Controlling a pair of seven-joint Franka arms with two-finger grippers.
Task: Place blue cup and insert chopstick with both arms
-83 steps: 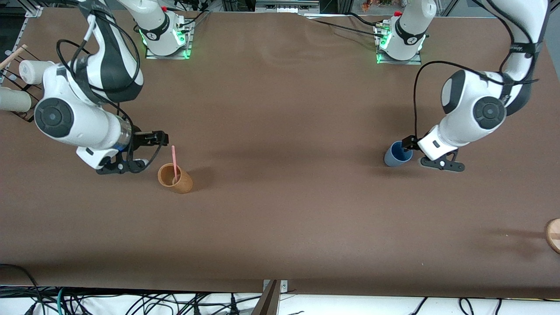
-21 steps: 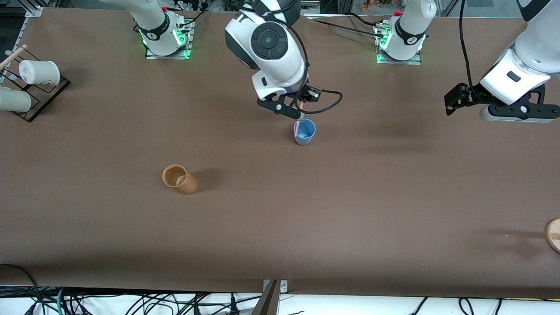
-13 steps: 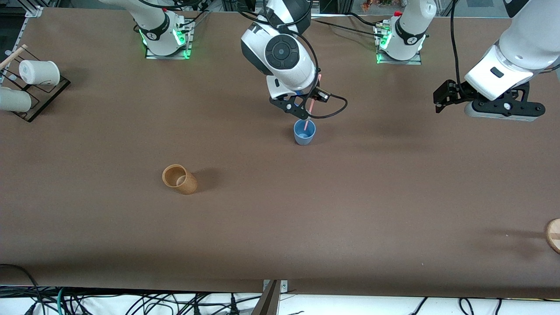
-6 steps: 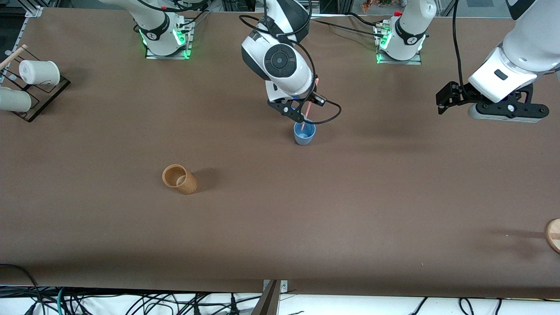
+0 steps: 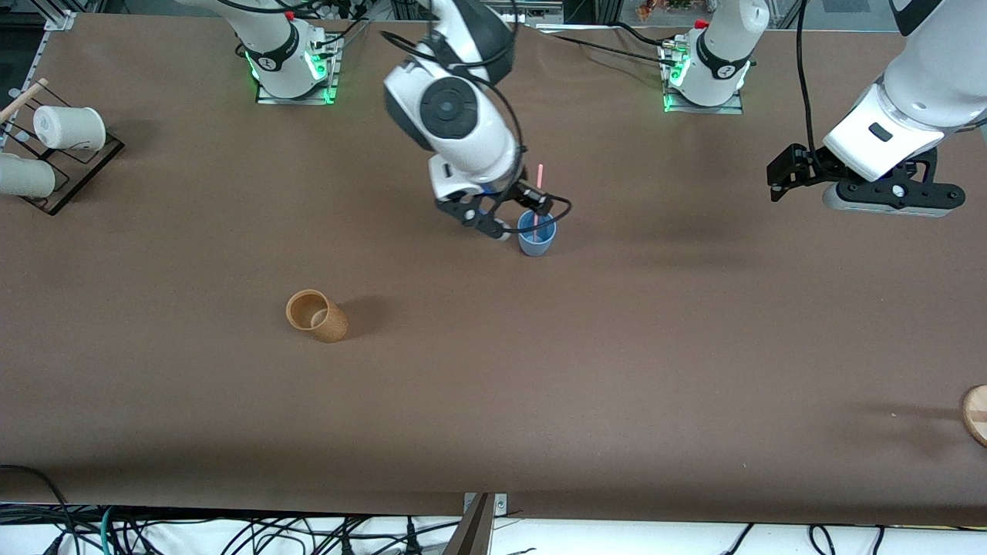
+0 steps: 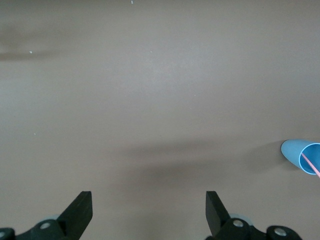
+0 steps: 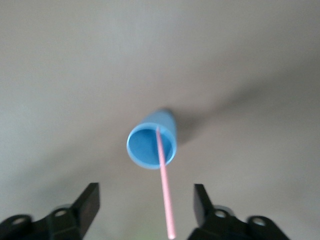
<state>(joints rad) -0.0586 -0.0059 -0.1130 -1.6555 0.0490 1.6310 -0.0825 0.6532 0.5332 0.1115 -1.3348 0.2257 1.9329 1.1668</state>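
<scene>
The blue cup (image 5: pixel 536 235) stands upright near the middle of the table. The pink chopstick (image 5: pixel 537 196) stands in it, leaning, with its top end free. My right gripper (image 5: pixel 530 203) is open well above the cup's rim, beside the stick. In the right wrist view the cup (image 7: pixel 151 145) lies below the gripper (image 7: pixel 146 200), and the chopstick (image 7: pixel 165 195) rises between the spread fingers without touching either. My left gripper (image 5: pixel 780 182) is open and empty, up over bare table toward the left arm's end. The left wrist view shows that gripper (image 6: pixel 149 205) and the cup (image 6: pixel 301 154) at the edge.
A tan cup (image 5: pixel 314 314) stands nearer the front camera, toward the right arm's end. White cups (image 5: pixel 68 127) lie on a black rack (image 5: pixel 77 173) at that end. A wooden disc (image 5: pixel 975 412) shows at the left arm's end.
My right gripper has moved from the tan cup to the blue cup and let go of the chopstick. The stick now stands free in the blue cup. The left arm has risen away from the blue cup.
</scene>
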